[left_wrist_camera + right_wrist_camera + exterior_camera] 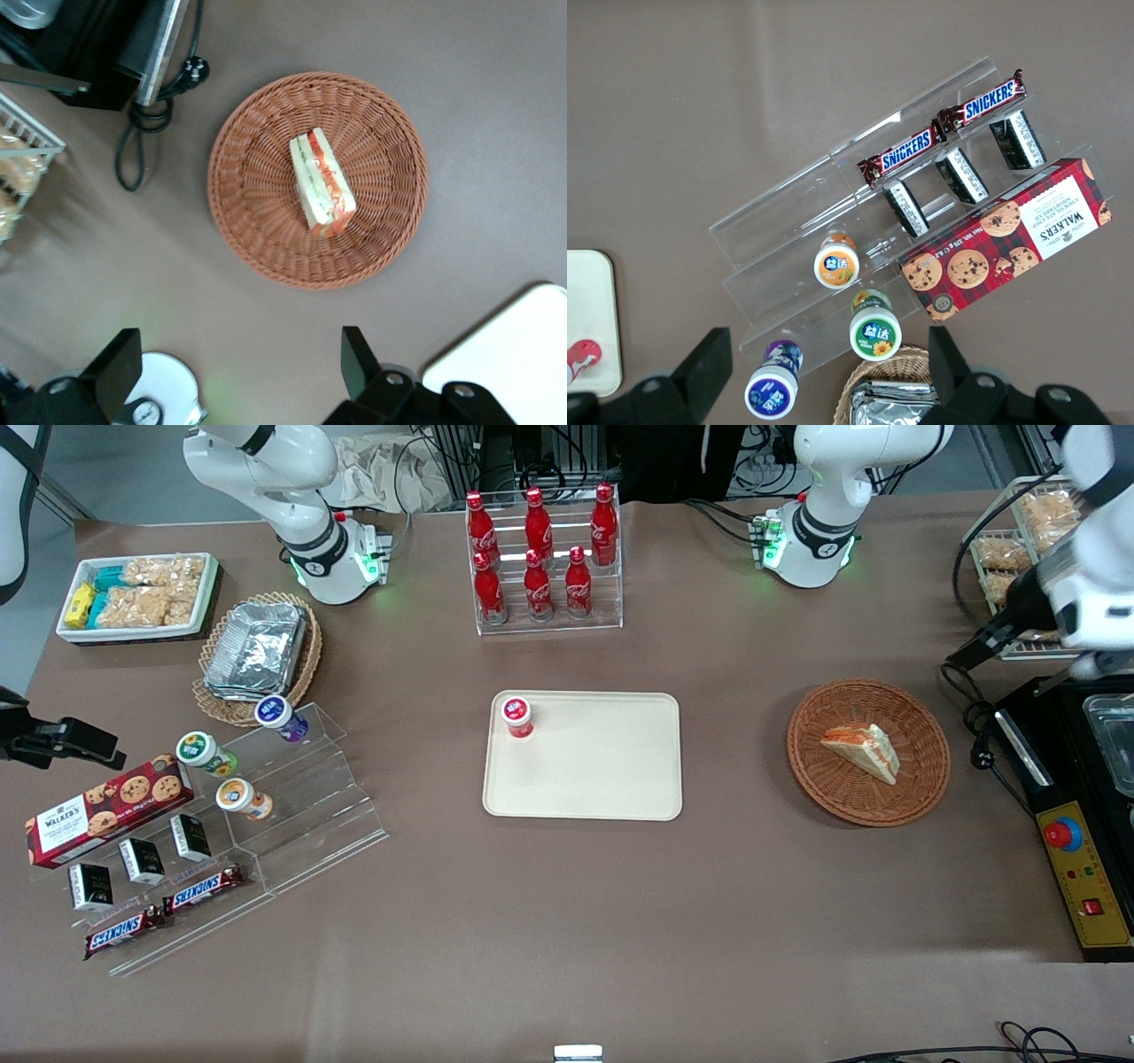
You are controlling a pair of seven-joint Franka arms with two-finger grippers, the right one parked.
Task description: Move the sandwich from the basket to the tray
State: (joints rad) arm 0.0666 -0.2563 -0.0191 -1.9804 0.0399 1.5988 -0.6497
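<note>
Hovering high over the basket [317,181], the claw [237,359] is spread, sandwich [322,181] untouched.

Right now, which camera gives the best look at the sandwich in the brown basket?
The left wrist view: it looks straight down on the sandwich in the basket, showing its filling layers, with the open hand above the table beside the basket. The front view shows it smaller. The right wrist view misses it.
</note>
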